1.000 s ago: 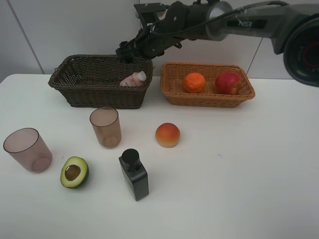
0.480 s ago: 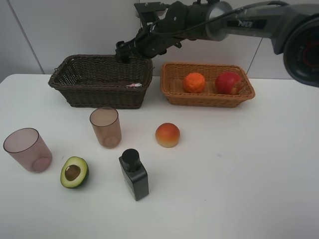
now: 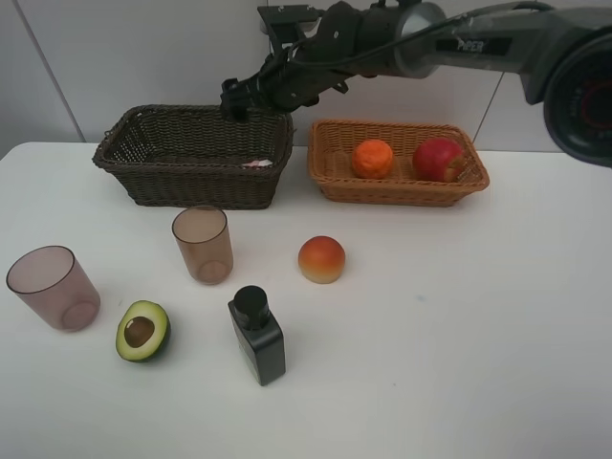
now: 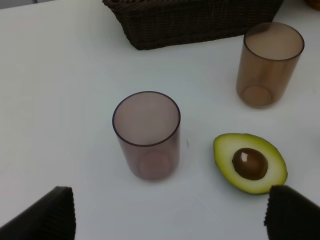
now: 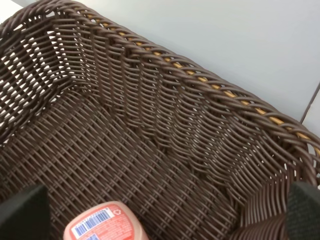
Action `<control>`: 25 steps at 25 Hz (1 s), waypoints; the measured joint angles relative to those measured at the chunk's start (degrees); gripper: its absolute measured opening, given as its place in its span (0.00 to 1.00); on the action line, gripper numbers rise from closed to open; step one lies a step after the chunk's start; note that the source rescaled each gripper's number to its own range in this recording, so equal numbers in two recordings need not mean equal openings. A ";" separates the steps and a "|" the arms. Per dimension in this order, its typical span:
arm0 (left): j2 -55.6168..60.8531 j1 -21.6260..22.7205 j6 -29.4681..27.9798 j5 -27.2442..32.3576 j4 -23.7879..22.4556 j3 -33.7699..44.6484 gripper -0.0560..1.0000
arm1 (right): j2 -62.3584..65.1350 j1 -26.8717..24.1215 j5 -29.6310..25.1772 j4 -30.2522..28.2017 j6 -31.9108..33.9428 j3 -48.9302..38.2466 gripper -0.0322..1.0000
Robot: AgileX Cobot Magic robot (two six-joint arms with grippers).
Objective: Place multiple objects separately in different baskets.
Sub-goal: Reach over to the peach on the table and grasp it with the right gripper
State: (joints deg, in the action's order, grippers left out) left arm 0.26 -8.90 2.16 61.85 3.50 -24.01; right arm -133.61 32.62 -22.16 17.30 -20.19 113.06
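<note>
We had the right end effector [image 3: 232, 96] spread above the dark basket [image 3: 191, 182] — the pink bottle [image 5: 102, 225] lay inside, sorted away from the apple [image 3: 438, 158]. Left end effector [image 4: 170, 215] gaped too, empty.

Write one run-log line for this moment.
right gripper: open above dark basket; pink bottle: inside it; left gripper: open; tangerine, apple: in tan basket
</note>
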 joint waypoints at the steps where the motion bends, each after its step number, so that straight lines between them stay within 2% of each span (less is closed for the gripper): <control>1: 0.00 0.00 0.00 0.00 0.00 0.00 1.00 | 0.00 0.00 0.00 0.05 0.05 0.00 0.99; 25: 0.00 0.00 0.00 0.00 0.00 0.00 1.00 | 0.00 0.00 -0.72 1.52 0.20 0.00 0.99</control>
State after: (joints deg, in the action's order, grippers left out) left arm 0.26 -8.90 2.16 61.85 3.50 -24.01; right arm -133.61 32.62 -22.88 18.82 -19.98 113.06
